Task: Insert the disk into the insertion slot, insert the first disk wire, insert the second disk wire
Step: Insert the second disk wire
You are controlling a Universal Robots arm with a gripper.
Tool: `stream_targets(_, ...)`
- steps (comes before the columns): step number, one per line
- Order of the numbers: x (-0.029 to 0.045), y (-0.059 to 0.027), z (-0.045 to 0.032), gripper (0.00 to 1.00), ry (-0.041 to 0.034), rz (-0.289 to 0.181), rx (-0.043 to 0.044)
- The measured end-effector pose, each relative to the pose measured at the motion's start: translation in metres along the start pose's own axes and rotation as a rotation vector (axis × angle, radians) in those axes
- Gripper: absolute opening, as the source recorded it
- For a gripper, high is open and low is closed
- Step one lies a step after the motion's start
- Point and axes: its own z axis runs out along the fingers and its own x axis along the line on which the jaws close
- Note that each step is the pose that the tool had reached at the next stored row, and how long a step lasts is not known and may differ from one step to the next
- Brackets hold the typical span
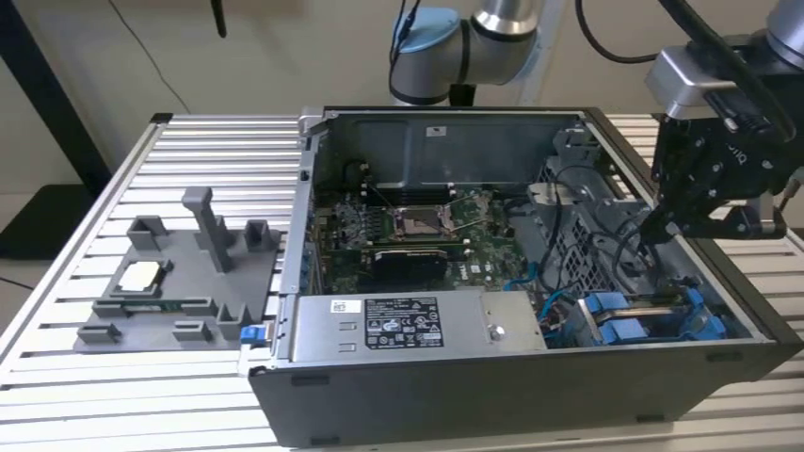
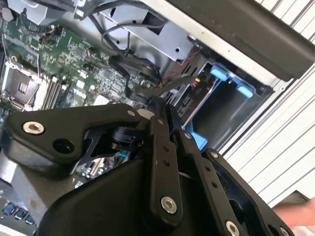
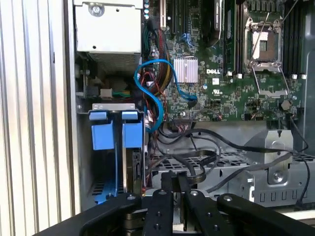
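Inside the open PC case (image 1: 703, 363), above the insertion slot (image 1: 653, 315), your gripper (image 1: 653, 229) is hanging w/ fingers (image 3: 170, 184) clenched together on a black cable (image 3: 197, 164).

The arm (image 1: 496, 33) has a silver tube and pale blue joint caps, with black cables looping off its upper part. Above the jaws sits a silver-grey block, and below that a black housing with faint pale lettering. The gripper (image 1: 653, 229) is matte black throughout: two slim fingers (image 2: 160, 162) on flat linkage bars, each dotted with small holes and pinned by silver socket-head screws. A broader black link carries one large silver screw. Fingertip pads may be rubber; that is hard to tell.
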Motion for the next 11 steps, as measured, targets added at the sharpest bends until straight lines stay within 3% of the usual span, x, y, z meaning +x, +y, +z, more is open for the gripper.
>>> stream_targets(3, 0.0002, 0.0056, 0.0, 0.16, -0.0001, 0.0, 0.0011)
stream_targets(11, 0.0002, 0.0059, 0.0, 0.16, 0.0001, 0.0, 0.0011)
